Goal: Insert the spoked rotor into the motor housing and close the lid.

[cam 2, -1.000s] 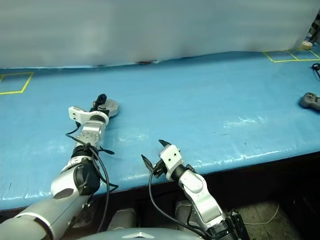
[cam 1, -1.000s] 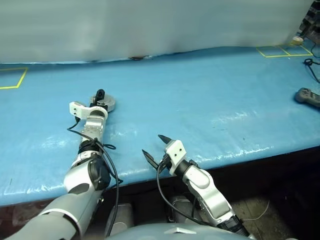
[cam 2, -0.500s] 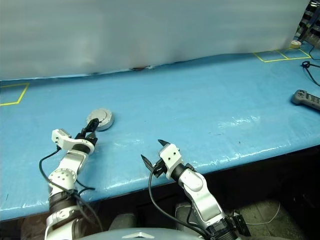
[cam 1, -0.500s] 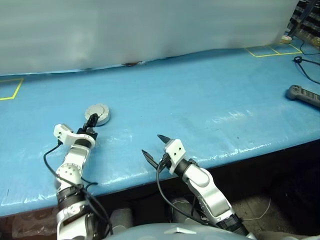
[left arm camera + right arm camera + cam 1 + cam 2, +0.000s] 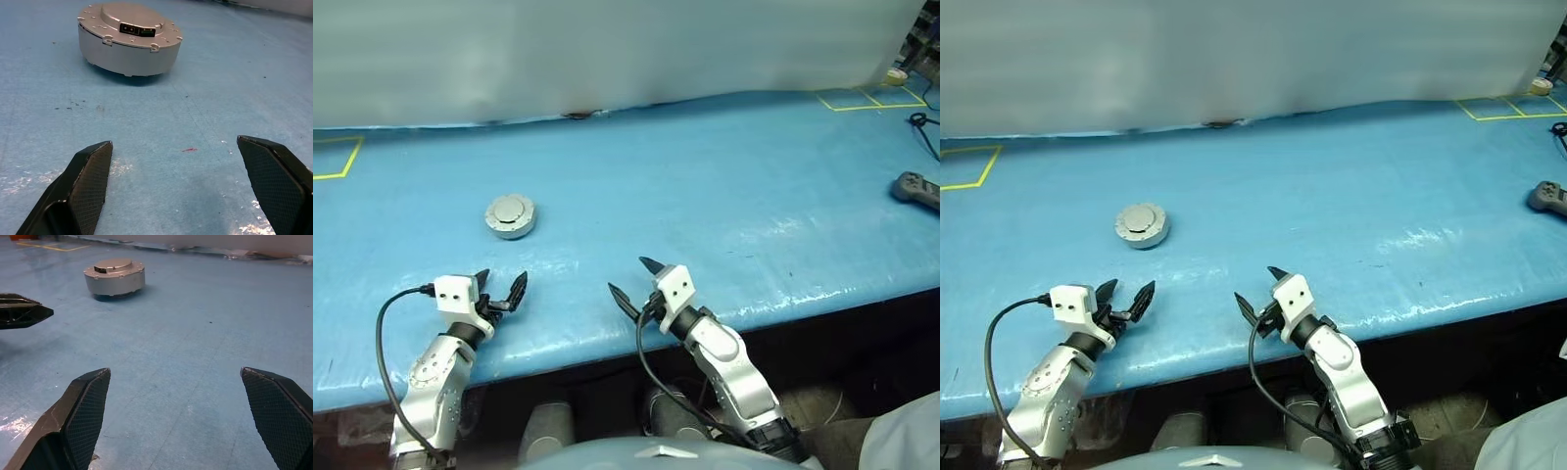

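the motor housing (image 5: 511,216) sits flat on the blue counter (image 5: 705,196), on the robot's left side and well back from the near edge; its lid (image 5: 128,20) is down on top, a plain grey face with a raised round middle, and small tabs stick out around the rim; the spoked rotor cannot be seen with the lid shut.

the left gripper (image 5: 499,292) hovers low near the front edge of the counter, pointing toward the housing; its two black fingers (image 5: 90,172) are spread wide apart and hold nothing; there is a bare strip of blue counter between the fingertips and the housing, so they are near but not touching.

the right gripper (image 5: 631,284) is beside it, more to the middle, also close to the front edge; its fingers (image 5: 85,411) are spread wide too and hold nothing; it points across toward the housing, which is well apart from it.

the counter has lots of open room; the big middle and right part is bare blue; far off at the right edge lies a dark grey controller (image 5: 915,188) with a black cable (image 5: 920,125) near it; yellow tape squares (image 5: 862,98) mark the back corners; a pale wall (image 5: 607,49) runs along the back edge; the front edge drops off to dark floor.
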